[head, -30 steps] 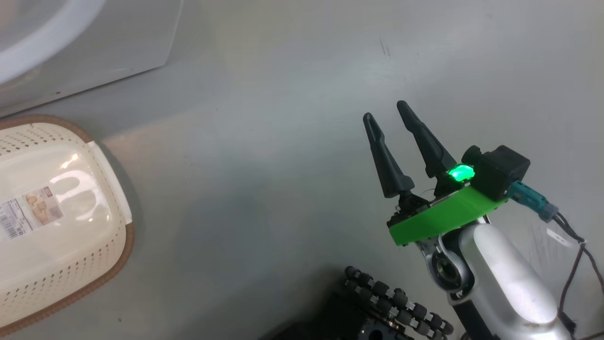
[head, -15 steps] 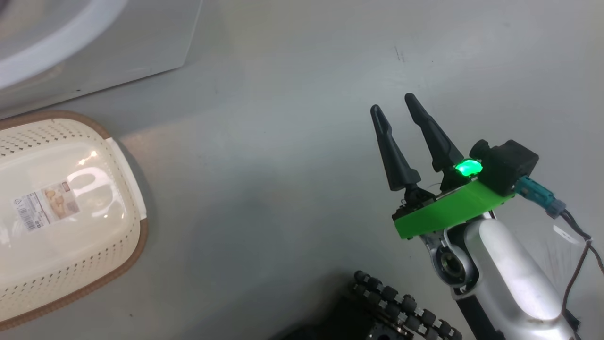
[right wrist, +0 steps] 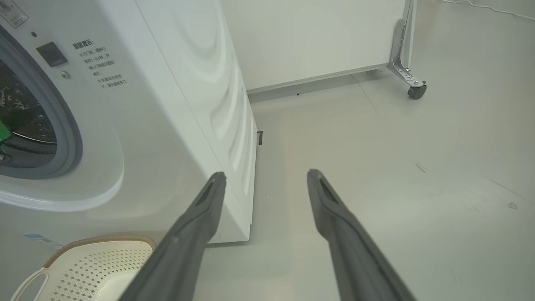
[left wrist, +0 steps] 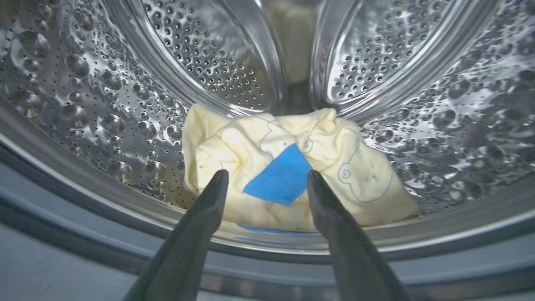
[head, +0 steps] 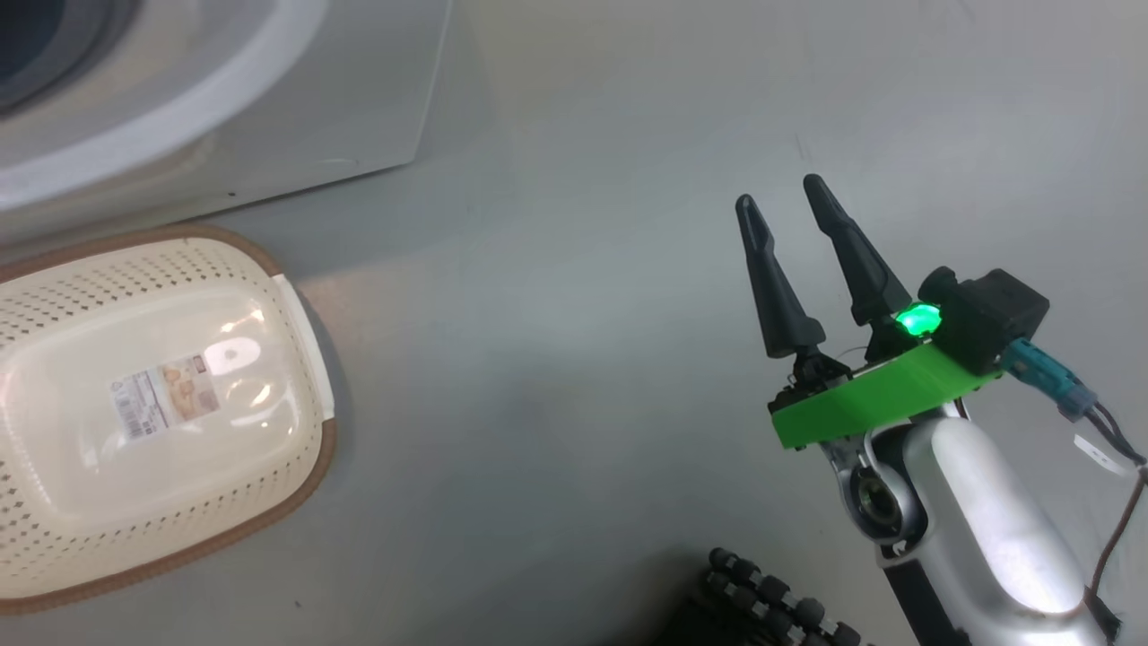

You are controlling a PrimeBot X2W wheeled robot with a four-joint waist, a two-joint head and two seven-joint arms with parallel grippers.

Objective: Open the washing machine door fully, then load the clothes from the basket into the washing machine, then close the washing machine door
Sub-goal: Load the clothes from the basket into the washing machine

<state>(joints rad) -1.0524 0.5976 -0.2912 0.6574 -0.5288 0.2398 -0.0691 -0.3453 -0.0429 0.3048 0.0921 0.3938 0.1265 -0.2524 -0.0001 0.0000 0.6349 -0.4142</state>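
The clothes [left wrist: 355, 167], a cream-yellow bundle with a blue patch [left wrist: 284, 177], lie at the bottom of the steel drum [left wrist: 83, 83] of the washing machine [head: 269, 117]. My left gripper [left wrist: 266, 172] is open just in front of the bundle, its fingers apart and gripping nothing. The cream basket [head: 305, 484] sits on the floor before the machine with nothing but a label inside. Over bare floor to the right, my right gripper [head: 778, 190] stands open and holds nothing. The washing machine door is out of view.
The right wrist view looks past the machine's white side [right wrist: 167, 104] and the basket's corner [right wrist: 104, 255] to grey floor. A white partition on a castor [right wrist: 416, 90] stands behind. My wheeled base [head: 771, 601] shows at the head view's bottom edge.
My left gripper has gone from shut to open. The head camera has moved, so basket and machine sit further right in the picture. The right gripper stays open.
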